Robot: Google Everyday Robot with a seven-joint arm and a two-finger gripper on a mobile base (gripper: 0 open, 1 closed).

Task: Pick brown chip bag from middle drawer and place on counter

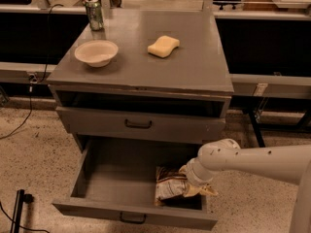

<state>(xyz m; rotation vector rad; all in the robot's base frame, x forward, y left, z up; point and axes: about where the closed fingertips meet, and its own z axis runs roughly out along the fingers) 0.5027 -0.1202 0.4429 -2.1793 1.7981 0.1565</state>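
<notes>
**Pincer down in drawer at bag, grip not confirmed**

Pincer (193, 184) sits low at the right end of the open drawer (116, 176), against the right edge of the bag (169, 187). The wrist hides it, so can't tell if it is wide, narrow or holding. Bag lies flat on the drawer floor, front right, near the front wall. Risks: crinkly foil likely slips, or only a corner gets pinched, so the bag drops on lift. A steep lift could clip arm or bag on the upper drawer (141, 124), so it probably needs to come outward first. Bag may also snag the drawer's right wall. On the surface (194, 69), sponge (164, 46), bowl (96, 52) and can (94, 13) sit back and left, and a careless set-down could bump them. Front right is the bare part.
</notes>
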